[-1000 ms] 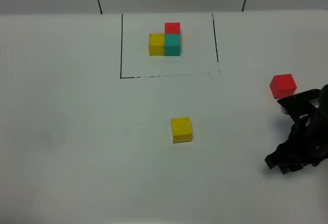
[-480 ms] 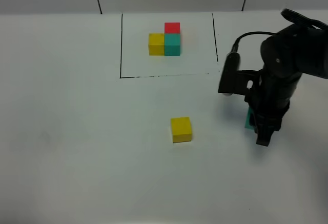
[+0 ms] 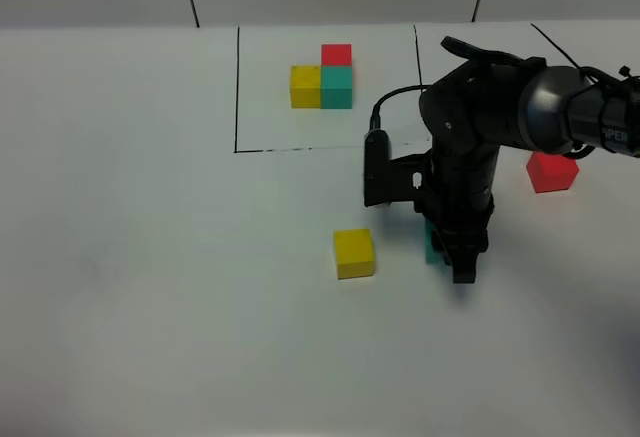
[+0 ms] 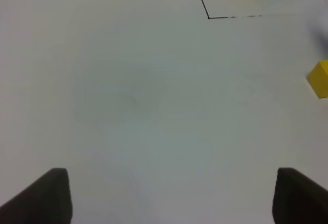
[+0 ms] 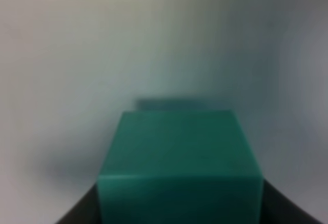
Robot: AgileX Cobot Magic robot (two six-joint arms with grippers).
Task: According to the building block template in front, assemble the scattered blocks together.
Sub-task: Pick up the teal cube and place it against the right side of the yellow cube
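Observation:
The template [image 3: 322,78] is a small yellow, teal and red L-shaped cluster inside a thin black frame at the back. The loose yellow cube [image 3: 354,253] lies mid-table. The loose red cube [image 3: 552,171] lies at the right, partly behind the arm. My right gripper [image 3: 448,254] is shut on the teal cube [image 3: 432,248], held low just right of the yellow cube with a gap between them. In the right wrist view the teal cube [image 5: 177,162] fills the space between the fingers. My left gripper [image 4: 169,198] is open and empty; the yellow cube [image 4: 320,79] lies far off to its side.
The black frame line [image 3: 237,87] runs around the template; its corner also shows in the left wrist view [image 4: 208,17]. The right arm's dark body [image 3: 480,127] stands between the frame and the red cube. White table [image 3: 150,257] extends left.
The right arm has swung in from the right edge, then moved left with the teal cube toward the yellow cube. The red cube, hidden half a second ago, shows again.

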